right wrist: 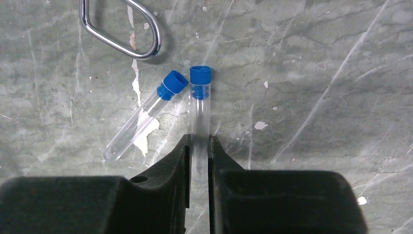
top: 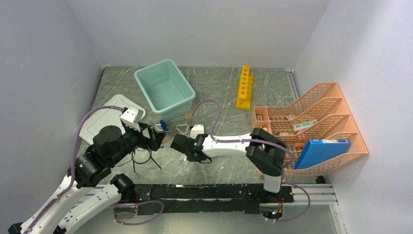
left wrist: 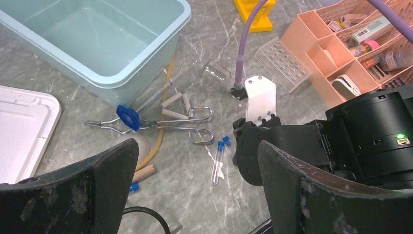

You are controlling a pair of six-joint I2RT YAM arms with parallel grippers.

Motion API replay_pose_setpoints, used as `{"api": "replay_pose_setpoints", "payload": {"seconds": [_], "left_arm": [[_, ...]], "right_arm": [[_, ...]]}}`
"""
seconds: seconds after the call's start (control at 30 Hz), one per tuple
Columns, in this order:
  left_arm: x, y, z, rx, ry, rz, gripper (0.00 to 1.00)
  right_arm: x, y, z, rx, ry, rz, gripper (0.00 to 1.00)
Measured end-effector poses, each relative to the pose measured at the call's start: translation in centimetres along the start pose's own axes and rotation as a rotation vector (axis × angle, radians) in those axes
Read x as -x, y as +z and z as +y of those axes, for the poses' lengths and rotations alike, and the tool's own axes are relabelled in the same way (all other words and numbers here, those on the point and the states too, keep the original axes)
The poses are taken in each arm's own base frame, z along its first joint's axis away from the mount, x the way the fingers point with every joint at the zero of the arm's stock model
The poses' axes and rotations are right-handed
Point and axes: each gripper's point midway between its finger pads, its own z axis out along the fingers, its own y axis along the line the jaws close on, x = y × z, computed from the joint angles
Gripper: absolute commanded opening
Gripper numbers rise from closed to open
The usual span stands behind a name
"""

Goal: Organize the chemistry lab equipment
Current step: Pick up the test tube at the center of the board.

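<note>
Where white walls (top: 204,29) meet, grey veined tabletop (top: 224,80), blue-capped tube (right wrist: 200,100)

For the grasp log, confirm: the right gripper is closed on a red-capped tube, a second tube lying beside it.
Wrong cap colour: blue, not red. The right wrist view shows the right gripper closed on a blue-capped tube, a second tube lying beside it.

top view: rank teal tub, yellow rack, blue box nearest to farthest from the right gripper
From the right gripper:
1. teal tub, behind it, slightly left
2. yellow rack, back right
3. blue box, in the orange organiser, far right
</note>
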Motion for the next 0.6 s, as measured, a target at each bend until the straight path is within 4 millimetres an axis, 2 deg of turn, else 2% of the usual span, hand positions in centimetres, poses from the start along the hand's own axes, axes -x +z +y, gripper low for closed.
{"api": "replay_pose_setpoints", "payload": {"seconds": [0.1,0.27,0.43,0.6], "left_arm": [[-0.2,0.2,-0.1,-0.001,0.001,0.010,0.96],[-0.8,0.8,-0.3,-0.011,0.005,0.046,0.96],[-1.7,1.6,-0.7,-0.024,-0.002,0.099,0.96],[-1.9,2.1,-1.8,-0.066,-0.042,0.117,0.96]], "right_arm": [[0.0,-0.1,-0.4,-0.006,0.001,-0.006,0.00],[0.1,-1.2,-2.0,-0.020,-0.004,-0.017,0.00],[2.3,-4.2,-1.8,0.043,0.019,-0.084,0.00],[5.0,-8.0,-1.6,0.159,0.041,-0.181,0.00]]}}
